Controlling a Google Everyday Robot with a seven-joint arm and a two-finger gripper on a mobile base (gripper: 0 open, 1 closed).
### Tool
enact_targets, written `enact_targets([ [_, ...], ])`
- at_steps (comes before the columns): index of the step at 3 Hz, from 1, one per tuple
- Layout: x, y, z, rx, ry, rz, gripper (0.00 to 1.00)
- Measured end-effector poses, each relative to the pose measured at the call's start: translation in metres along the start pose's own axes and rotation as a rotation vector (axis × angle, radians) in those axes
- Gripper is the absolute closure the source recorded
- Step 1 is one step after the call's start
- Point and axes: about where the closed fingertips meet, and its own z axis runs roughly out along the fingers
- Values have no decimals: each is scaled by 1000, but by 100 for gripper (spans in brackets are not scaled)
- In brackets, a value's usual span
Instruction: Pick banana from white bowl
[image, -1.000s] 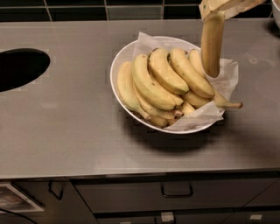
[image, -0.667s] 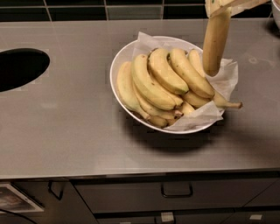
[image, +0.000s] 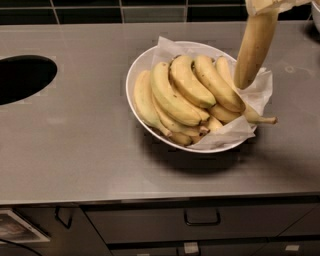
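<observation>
One hand (image: 272, 5), at the top right edge, is pinching the banana (image: 255, 50) by its upper end and is swinging it rightward compared with a second ago. Its lower tip is hanging just over the remaining bananas (image: 185, 90) in the white bowl (image: 136, 70), so lifting is progressing.

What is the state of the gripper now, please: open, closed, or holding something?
Gripper: at the top right edge of the view, closed on the banana, which hangs nearly upright over the right side of the white bowl.
</observation>
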Motion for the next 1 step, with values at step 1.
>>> enact_targets([
  [1, 5, 15, -9, -43, -15, -49, 100],
])
